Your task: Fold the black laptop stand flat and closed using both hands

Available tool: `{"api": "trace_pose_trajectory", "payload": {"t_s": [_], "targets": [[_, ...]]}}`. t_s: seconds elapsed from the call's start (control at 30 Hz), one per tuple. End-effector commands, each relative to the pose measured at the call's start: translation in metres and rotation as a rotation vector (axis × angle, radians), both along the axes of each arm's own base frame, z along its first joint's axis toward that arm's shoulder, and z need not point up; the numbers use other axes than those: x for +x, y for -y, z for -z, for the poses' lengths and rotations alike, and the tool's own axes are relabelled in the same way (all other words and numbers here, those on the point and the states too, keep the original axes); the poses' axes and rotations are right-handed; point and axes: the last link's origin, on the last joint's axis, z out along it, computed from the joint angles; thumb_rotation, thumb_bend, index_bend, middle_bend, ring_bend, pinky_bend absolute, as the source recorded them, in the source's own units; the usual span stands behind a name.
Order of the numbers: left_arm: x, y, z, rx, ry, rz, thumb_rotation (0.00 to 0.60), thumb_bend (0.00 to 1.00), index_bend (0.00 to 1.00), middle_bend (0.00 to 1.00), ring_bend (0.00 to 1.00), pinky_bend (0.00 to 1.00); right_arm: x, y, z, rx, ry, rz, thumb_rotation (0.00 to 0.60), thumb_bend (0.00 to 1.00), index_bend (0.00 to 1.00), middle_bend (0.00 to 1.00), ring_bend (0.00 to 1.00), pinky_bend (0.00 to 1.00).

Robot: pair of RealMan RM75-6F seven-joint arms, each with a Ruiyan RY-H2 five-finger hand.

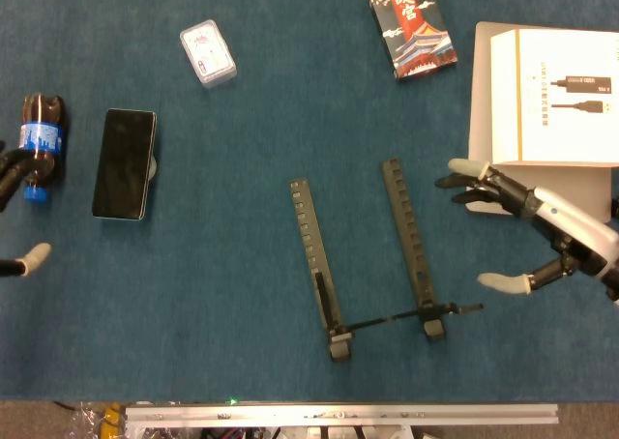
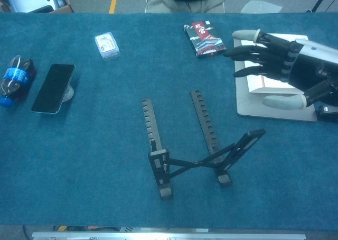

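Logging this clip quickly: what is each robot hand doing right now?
Left robot hand: only fingertips at the frame edge, cannot tell.
Right robot hand: open, holding nothing.

The table (image 1: 222, 265) is wearing a matt, slightly fuzzy teal cloth. The laptop stand (image 1: 372, 255) is looking like matt black metal or plastic, can't tell which. The right hand (image 1: 542, 236) is showing glossy black and white plastic with pale fingertips (image 1: 467, 168). The phone (image 1: 124, 163) is gleaming glass-smooth, and the white box (image 1: 551, 96) is looking like smooth card.
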Motion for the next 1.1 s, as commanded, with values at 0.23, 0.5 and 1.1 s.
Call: {"api": "trace_pose_trajectory", "payload": {"t_s": [0.23,0.5,1.1], "targets": [[0.018,-0.004,0.015,-0.271,0.272,-0.08,0.6,0.2,0.17,0.16,0.07,0.06,0.004,0.008,-0.007,-0.054,0.008,0.007,0.6,0.18,0.0,0.13,0.05,0.15],[0.031,-0.009,0.03,-0.515,0.612,-0.228,0.6,0.2,0.17,0.17,0.07,0.17,0.006,0.01,-0.011,-0.068,0.005,0.012,0.6,0.18,0.0,0.13,0.05,0.15],[0.046,-0.023,0.077,-0.905,0.957,-0.406,0.596,0.2,0.17,0.17,0.07,0.23,-0.004,0.008,-0.008,-0.056,-0.03,0.034,0.6,0.18,0.0,0.13,0.05,0.15]]}}
